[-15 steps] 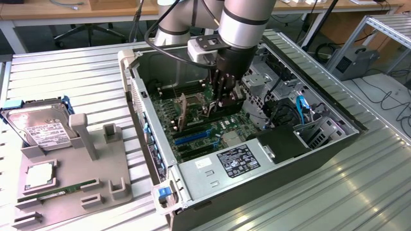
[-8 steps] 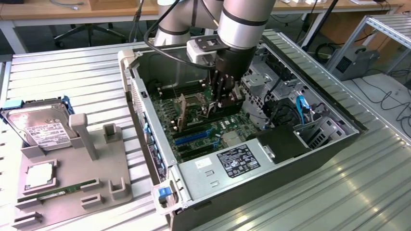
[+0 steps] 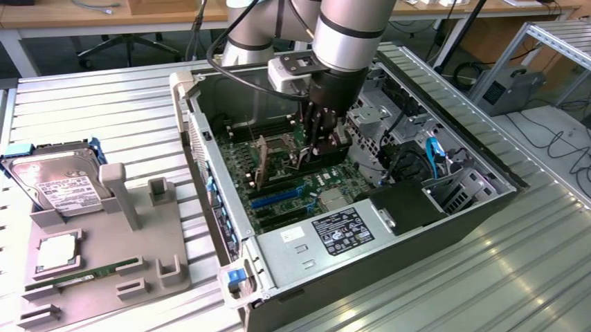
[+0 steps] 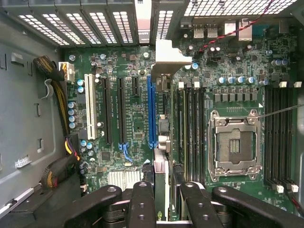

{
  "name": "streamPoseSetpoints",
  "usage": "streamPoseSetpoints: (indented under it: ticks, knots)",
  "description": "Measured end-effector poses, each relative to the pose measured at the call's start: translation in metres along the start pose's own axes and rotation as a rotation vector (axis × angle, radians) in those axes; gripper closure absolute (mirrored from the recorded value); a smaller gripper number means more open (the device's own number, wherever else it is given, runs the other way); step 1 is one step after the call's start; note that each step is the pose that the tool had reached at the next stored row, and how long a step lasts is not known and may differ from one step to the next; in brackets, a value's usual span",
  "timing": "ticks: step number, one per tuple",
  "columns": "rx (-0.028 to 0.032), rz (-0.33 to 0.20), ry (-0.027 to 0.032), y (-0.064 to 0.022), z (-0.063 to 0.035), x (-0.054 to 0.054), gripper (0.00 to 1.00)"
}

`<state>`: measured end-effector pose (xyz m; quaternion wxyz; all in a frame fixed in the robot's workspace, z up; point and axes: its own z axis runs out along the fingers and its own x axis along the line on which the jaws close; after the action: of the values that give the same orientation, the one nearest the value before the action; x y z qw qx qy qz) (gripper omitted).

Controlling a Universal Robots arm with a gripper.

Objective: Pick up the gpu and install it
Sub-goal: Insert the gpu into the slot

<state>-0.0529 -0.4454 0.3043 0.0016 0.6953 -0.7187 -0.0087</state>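
The gpu (image 3: pixel 262 162) is held on its edge by the fingers (image 4: pixel 142 204), which are pinched on it (its silver bracket (image 4: pixel 166 57) is seen at the top middle of the wrist view). It is inside the open computer case (image 3: pixel 480 207), above the green board (image 4: pixel 137 123), in the middle of the exterior view. A hard drive (image 3: pixel 55 183) is seen at the left on the table (image 3: pixel 111 117).

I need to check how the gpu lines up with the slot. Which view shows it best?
The wrist view: the gpu appears edge-on just right of the blue slot, bracket at the far end. The exterior view shows it upright inside the case, beside the hand.
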Motion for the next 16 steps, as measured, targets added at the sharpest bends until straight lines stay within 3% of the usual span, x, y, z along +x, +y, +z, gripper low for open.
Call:
streamPoseSetpoints:
  ticks: [11,16]
  knots:
    - [0.0001,0.0,-0.0003,0.0012,0.0022,0.0002,0.74]
    - [0.0001,0.0,-0.0002,0.006,0.0034,0.0004,0.74]
